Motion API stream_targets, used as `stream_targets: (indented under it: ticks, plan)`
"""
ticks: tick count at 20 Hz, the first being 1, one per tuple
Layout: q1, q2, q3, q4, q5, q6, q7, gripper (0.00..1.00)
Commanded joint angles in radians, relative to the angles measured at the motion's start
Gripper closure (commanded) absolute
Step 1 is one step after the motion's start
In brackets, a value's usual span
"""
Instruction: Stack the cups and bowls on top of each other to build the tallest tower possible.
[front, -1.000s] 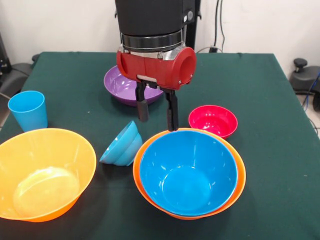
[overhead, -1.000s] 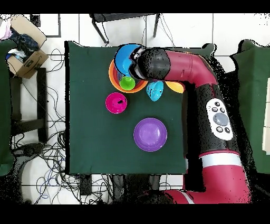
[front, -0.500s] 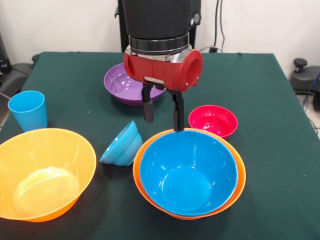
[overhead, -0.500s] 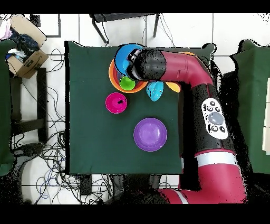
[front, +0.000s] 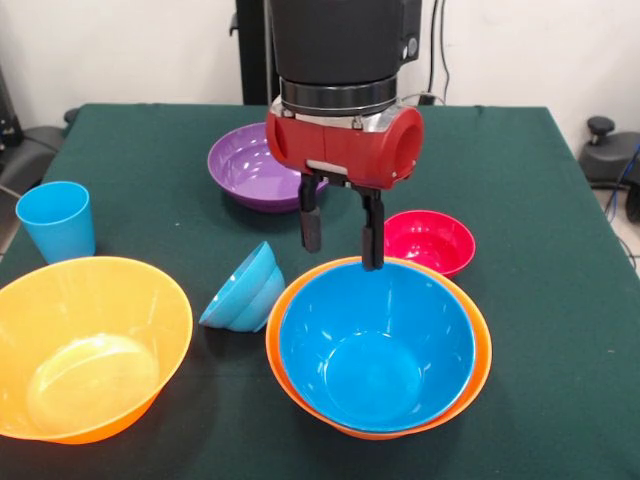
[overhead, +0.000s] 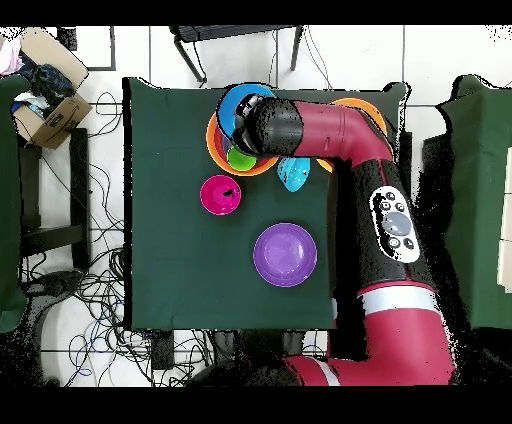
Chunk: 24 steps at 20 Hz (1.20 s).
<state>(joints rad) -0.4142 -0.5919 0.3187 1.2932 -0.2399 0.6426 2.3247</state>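
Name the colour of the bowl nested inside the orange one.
Blue; the front view shows it best.

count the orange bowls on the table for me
2. One orange bowl stands at the front view's lower left. The other orange bowl is at lower centre, with the big blue bowl nested inside it. The arm could hide more.

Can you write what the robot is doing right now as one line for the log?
claw: open, empty | position: above far rim of big blue bowl | blue bowl: nested in orange bowl | light blue cup: upright, apart
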Motion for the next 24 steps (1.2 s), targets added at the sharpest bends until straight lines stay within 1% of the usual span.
stream_targets:
  ticks: [1,6,8,15,24]
  plan:
    - [0.025,0.051,-0.030,0.090,0.009,-0.050,0.097,0.00]
    - [0.019,0.077,-0.022,0.055,0.013,-0.046,0.072,0.00]
    - [0.015,0.094,-0.017,0.049,0.014,-0.060,0.069,0.00]
    - [0.015,0.111,-0.020,0.074,0.019,-0.113,0.087,0.00]
    - [0.024,0.121,-0.032,0.067,0.022,-0.132,0.087,0.00]
